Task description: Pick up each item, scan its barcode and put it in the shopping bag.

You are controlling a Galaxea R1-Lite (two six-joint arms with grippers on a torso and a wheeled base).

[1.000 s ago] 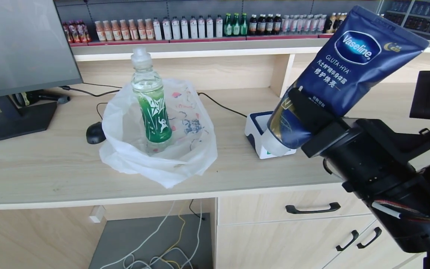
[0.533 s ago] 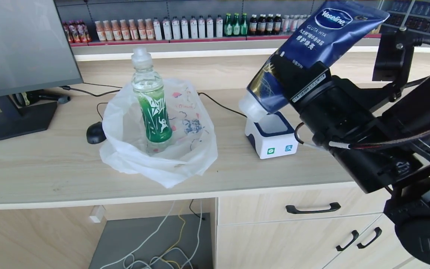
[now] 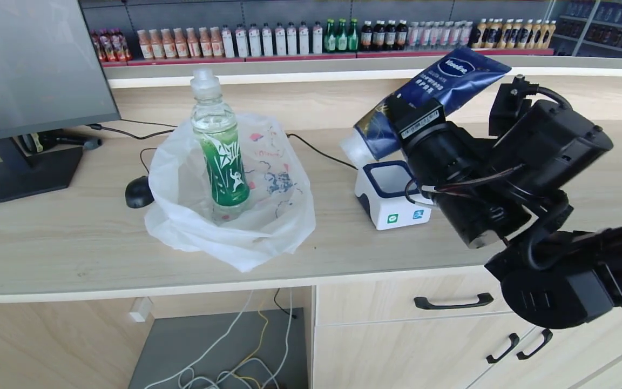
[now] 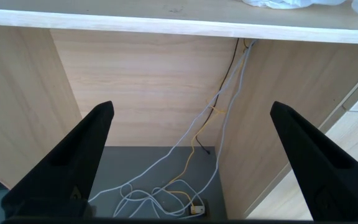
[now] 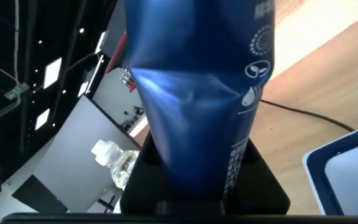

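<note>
- The left gripper [image 4: 191, 107] hangs below the counter edge with its fingers spread wide and nothing between them. Loose cables [image 4: 185, 180] lie on the floor under it.
- In the centre-left of the head view the white shopping bag [image 3: 273, 216] sits slumped open on the wooden counter [image 3: 62, 237]. A green-labelled drink bottle [image 3: 223, 162] stands upright inside it.
- Right of centre is the small white and blue barcode scanner [image 3: 394, 197], its window facing up.
- Just above the scanner's far-left corner the right gripper [image 3: 405, 116] is clamped on a blue lotion tube [image 3: 451, 75]. The tube is tilted, white cap down and left, crimped end toward the upper right.
- Judgement: the tube is at the scanning step. Whether its barcode faces the window cannot be told.
- Risk: the cap sits off the window's edge, so the code may miss the reader.
- Risk: the tube is soft and held near its cap end, so it could slide or buckle in the grip.
- Risk: a low path to the bag could strike the standing bottle and tip it, or catch the bag's limp rim.
- Farther left are a black mouse [image 3: 138, 193] and a monitor [image 3: 30, 59]. Shelves of bottled drinks [image 3: 289, 39] line the top of the frame.
</note>
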